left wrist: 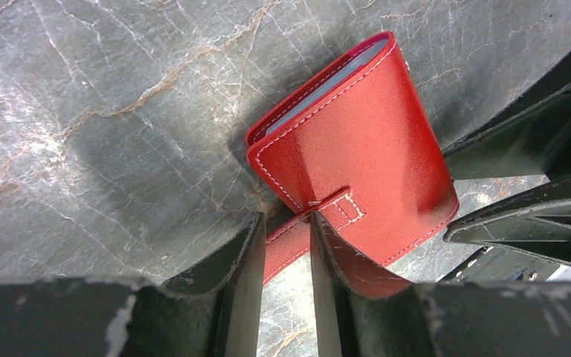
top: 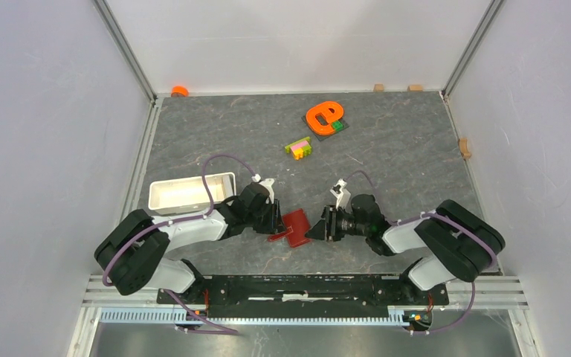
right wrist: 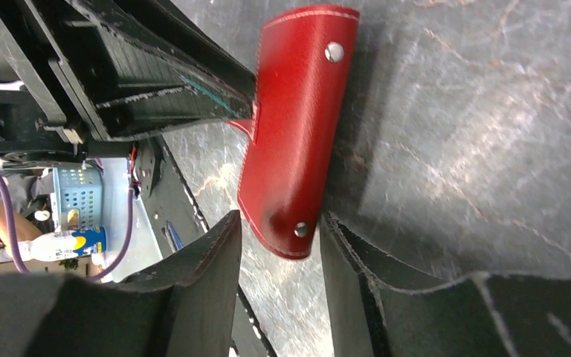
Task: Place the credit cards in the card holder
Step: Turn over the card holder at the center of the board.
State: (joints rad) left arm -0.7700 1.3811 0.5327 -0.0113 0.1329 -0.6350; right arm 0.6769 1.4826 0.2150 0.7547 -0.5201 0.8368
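Observation:
The card holder (top: 295, 225), a dark red wallet, lies folded shut between my two grippers. In the left wrist view the card holder (left wrist: 357, 141) shows a pale bluish edge inside its fold; I cannot tell if that is a card. No credit card shows anywhere else. My left gripper (left wrist: 286, 242) has its fingers a narrow gap apart, and the snap tab (left wrist: 294, 242) crosses that gap at the tips. My right gripper (right wrist: 281, 223) is open, with the lower corner of the card holder (right wrist: 297, 134) between its fingertips, against the right finger.
A white rectangular tray (top: 191, 192) stands just behind the left arm. An orange e-shaped toy (top: 323, 116) on a dark plate and a small stack of coloured bricks (top: 298, 148) sit further back. Walls close in the table on three sides.

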